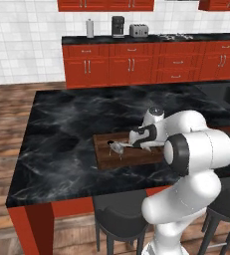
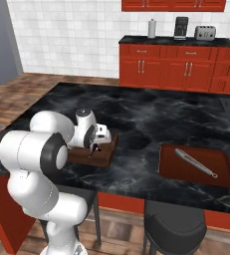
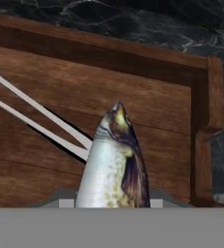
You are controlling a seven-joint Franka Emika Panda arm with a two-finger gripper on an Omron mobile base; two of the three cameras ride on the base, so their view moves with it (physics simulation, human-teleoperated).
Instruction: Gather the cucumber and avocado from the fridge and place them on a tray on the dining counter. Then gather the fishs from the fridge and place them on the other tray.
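My claw (image 1: 117, 147) is clenched on one speckled silver fish with a brown fin (image 3: 114, 164), hovering just over the dark wooden rimmed tray (image 1: 102, 152) on the black marbled bench (image 1: 61, 129). A second reddish wooden tray (image 2: 226, 174) carries metal tongs (image 2: 196, 162). No readable writing.

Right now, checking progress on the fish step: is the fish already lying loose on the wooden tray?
No; the fish is in the shut pincer, head out over the wooden tray.

Fish (image 3: 114, 164) above wooden tray (image 1: 106, 154) on counter (image 1: 61, 124), second tray (image 2: 196, 174) to its right
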